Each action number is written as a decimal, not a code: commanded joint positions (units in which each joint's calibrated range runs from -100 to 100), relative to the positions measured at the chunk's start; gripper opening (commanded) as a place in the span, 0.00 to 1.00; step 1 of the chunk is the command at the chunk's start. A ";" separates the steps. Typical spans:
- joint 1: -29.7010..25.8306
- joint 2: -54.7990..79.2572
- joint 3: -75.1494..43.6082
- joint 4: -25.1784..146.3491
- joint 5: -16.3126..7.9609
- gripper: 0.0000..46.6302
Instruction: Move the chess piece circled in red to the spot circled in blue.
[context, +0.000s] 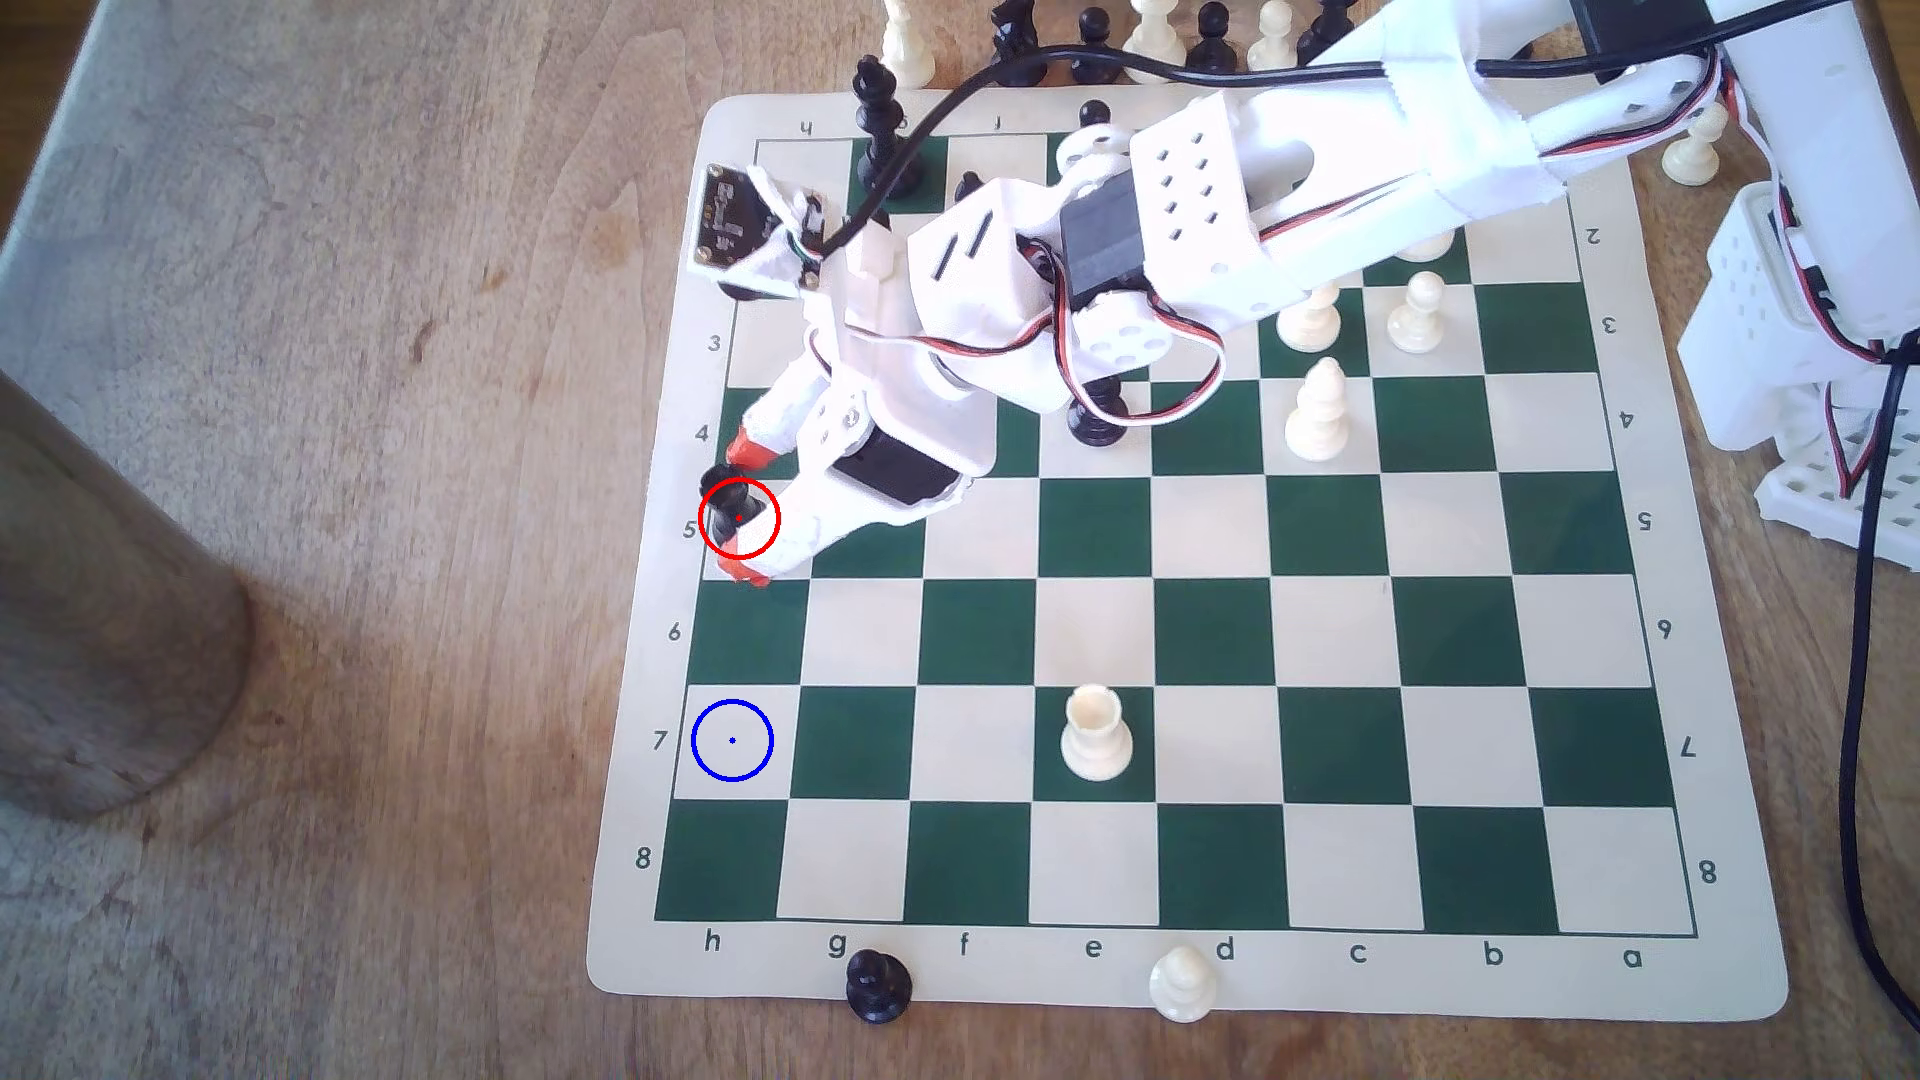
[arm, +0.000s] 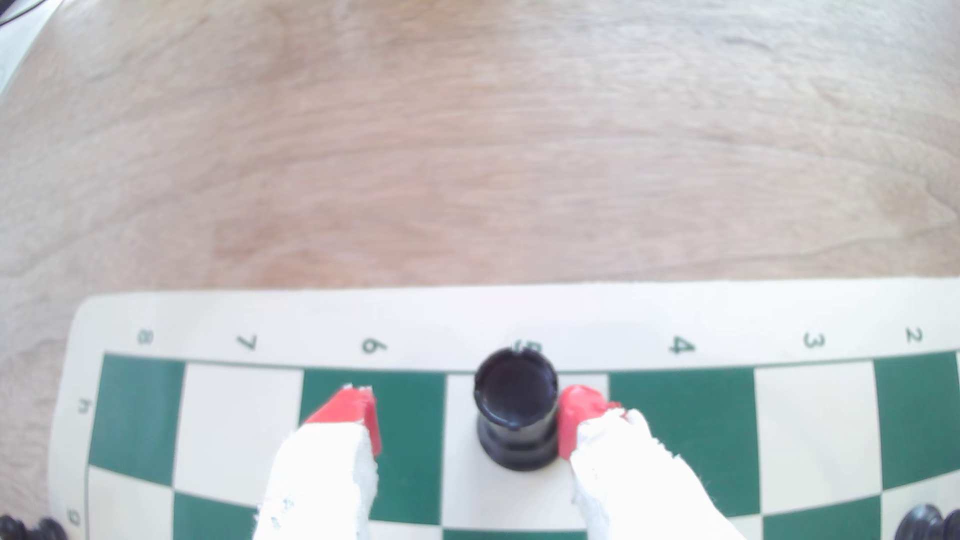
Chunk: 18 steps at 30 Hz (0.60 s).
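You have one black rook (context: 734, 509), one cream rook (context: 1096, 737) and one blue-ringed square (context: 750, 756). Two pawns sit on the board's lettered margin: one black pawn (context: 878, 987), one cream pawn (context: 1182, 981).

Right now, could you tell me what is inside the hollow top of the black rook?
The black rook shows a dark, hollow, notched top with nothing visible inside, though its depth is too dark to judge. It stands on a cream square; the patch beneath its base is covered.
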 joint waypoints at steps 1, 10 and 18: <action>0.67 -1.34 -5.92 -0.56 -0.20 0.40; 1.38 0.87 -7.28 -0.97 0.05 0.35; 1.06 1.72 -9.36 -0.31 -0.29 0.01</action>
